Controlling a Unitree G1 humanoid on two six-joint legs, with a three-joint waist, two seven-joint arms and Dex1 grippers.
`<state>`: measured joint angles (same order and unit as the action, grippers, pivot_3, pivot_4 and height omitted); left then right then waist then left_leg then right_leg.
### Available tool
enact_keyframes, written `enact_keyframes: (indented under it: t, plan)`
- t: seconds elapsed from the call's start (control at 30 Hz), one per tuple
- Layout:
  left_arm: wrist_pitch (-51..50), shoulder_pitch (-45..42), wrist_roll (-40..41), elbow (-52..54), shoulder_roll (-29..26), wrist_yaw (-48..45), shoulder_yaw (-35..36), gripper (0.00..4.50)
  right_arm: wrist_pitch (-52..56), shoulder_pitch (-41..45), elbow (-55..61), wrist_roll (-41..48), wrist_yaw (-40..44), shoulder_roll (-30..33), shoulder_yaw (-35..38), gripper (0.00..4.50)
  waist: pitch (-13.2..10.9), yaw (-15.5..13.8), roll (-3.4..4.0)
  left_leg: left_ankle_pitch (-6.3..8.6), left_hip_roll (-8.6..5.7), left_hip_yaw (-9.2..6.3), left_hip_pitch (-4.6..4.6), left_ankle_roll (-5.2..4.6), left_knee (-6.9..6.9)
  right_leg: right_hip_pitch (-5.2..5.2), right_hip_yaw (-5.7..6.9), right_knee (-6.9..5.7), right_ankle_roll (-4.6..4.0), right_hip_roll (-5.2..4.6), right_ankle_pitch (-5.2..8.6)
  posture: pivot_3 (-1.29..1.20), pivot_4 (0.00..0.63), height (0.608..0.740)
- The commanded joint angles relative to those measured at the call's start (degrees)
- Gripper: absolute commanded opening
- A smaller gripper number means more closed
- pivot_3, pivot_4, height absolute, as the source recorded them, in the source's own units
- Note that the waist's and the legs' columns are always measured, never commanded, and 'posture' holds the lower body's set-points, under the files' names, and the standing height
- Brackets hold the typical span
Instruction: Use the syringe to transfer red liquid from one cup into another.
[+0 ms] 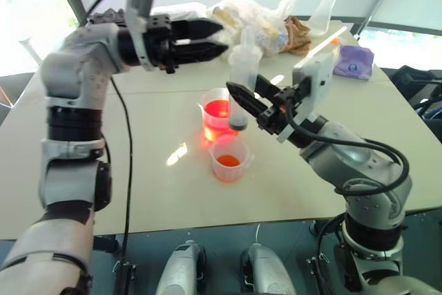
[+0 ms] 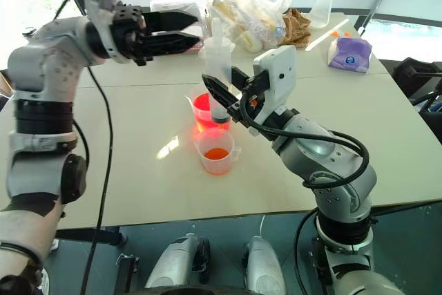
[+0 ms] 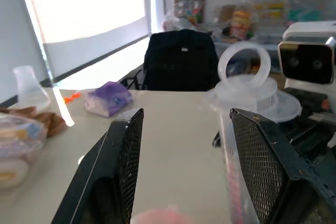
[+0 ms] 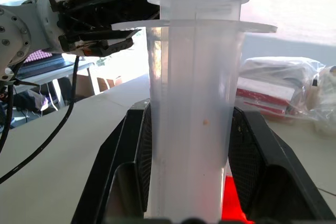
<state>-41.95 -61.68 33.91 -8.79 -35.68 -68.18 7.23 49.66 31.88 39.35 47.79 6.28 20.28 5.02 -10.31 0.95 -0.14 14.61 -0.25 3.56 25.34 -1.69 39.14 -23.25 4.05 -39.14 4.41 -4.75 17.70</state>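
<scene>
Above the taller cup (image 1: 216, 110), from left to right: the left gripper (image 1: 207, 39), jaws parted and holding nothing, just beside the plunger top; then the right gripper (image 2: 219, 99), jaws clamped on the barrel of the upright syringe (image 2: 217, 67), tip over that cup. Red liquid (image 1: 217, 110) shows in it, and in the shorter cup (image 1: 229, 159) just in front, on the bench (image 1: 166, 170). Judgement: to transfer well, keep the barrel vertical and centre the tip before the plunger is worked.

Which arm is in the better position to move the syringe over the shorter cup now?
Probably the right: its end effector is shut on the syringe, upright over the taller cup. The left end effector is open, apart from it.
</scene>
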Motion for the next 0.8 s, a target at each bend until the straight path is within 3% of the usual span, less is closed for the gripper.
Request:
enact_keyframes:
  t: [0.03,0.17,0.33,0.57,0.8]
  plan:
    - [-7.8,3.1,6.3,9.0,-3.2,4.9,6.0,2.78,0.6,4.4,-1.0,7.4,-1.8,0.8,6.7,1.53,0.0,-0.1,0.00,-0.10,0.00,0.00,0.00,0.17,0.00,0.00,0.00,0.00,0.00,-0.01,0.00,0.00,0.150,0.740]
    - [-15.0,10.7,11.4,16.6,-6.1,10.7,11.0,2.78,5.5,11.3,-10.2,20.9,-7.7,5.0,14.7,1.53,0.0,-0.5,0.00,-0.12,0.01,-0.01,-0.04,0.20,0.00,0.08,0.02,0.00,0.00,-0.08,0.00,0.00,0.150,0.740]
    - [-15.2,24.8,11.7,26.5,-6.9,18.3,14.4,2.78,21.3,18.1,-32.0,25.9,-7.2,17.4,14.4,1.53,0.0,-0.3,-0.04,-0.10,-0.06,0.03,-0.19,0.14,-0.01,0.28,0.00,0.09,-0.01,-0.24,-0.01,0.00,0.150,0.740]
    - [-12.8,42.8,12.3,36.0,-5.2,24.2,16.9,2.78,35.4,23.8,-57.6,16.3,0.3,20.7,6.0,1.53,0.0,0.1,-0.02,-0.07,-0.06,0.06,-0.23,0.09,-0.12,0.31,-0.01,0.15,-0.02,-0.25,-0.01,0.00,0.150,0.740]
    - [-5.9,54.8,8.1,40.0,-4.3,26.2,13.9,2.78,31.2,27.8,-71.4,1.0,14.9,19.0,-6.6,1.53,0.0,-0.3,0.00,0.18,-0.06,0.20,-0.27,-0.34,-0.17,0.27,-0.13,0.16,-0.04,-0.28,-0.02,0.00,0.150,0.740]
